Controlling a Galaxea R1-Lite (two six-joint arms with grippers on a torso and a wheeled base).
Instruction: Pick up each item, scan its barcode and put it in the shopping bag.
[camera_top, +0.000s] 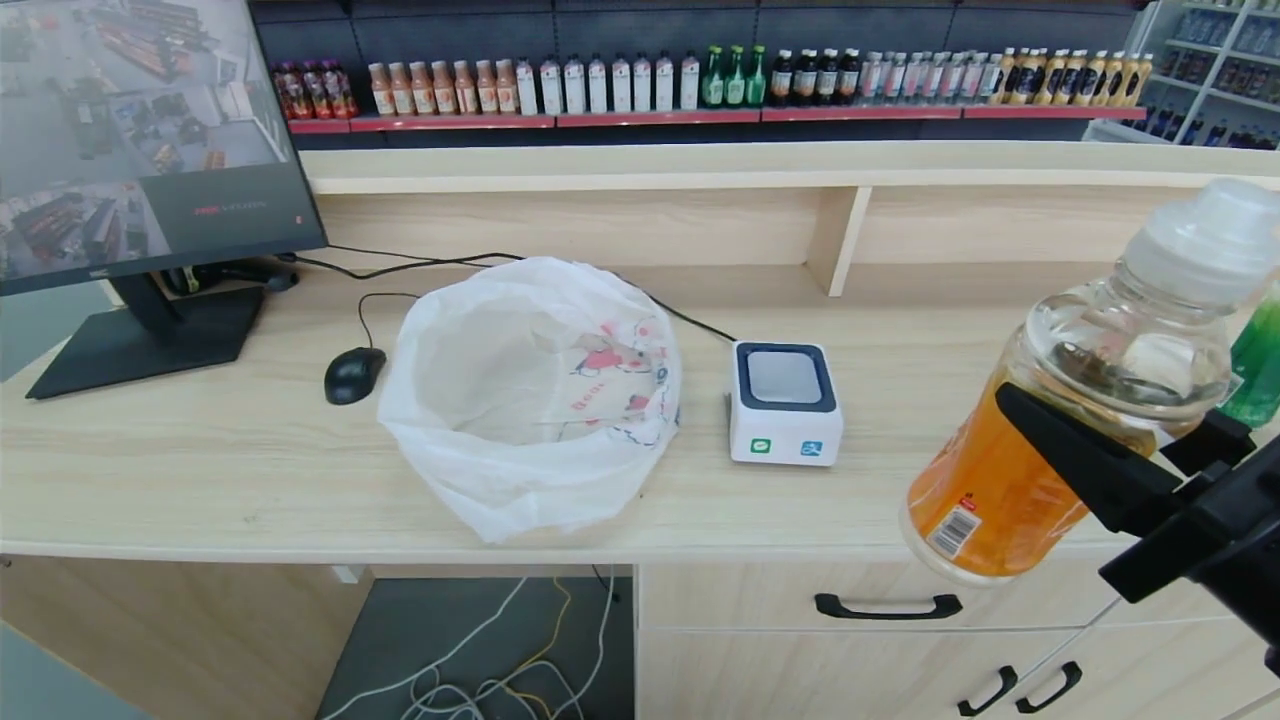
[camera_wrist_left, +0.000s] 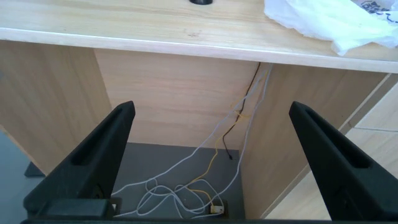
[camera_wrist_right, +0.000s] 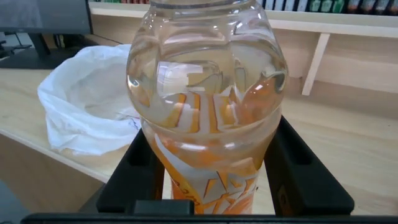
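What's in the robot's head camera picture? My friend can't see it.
The right gripper holds a tilted clear plastic bottle with an orange label at a light wooden counter's right end. Left of it sit a white scanner box and an open white plastic shopping bag.

Head camera looks down over the table; left wrist faces its front edge and underside; right wrist sits tight behind the bottle; all share the shopping bag.

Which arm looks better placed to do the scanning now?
Right: the right pincer grips the bottle, barcode showing, close to the scanner; the left pincer is open, empty, in front of the countertop.
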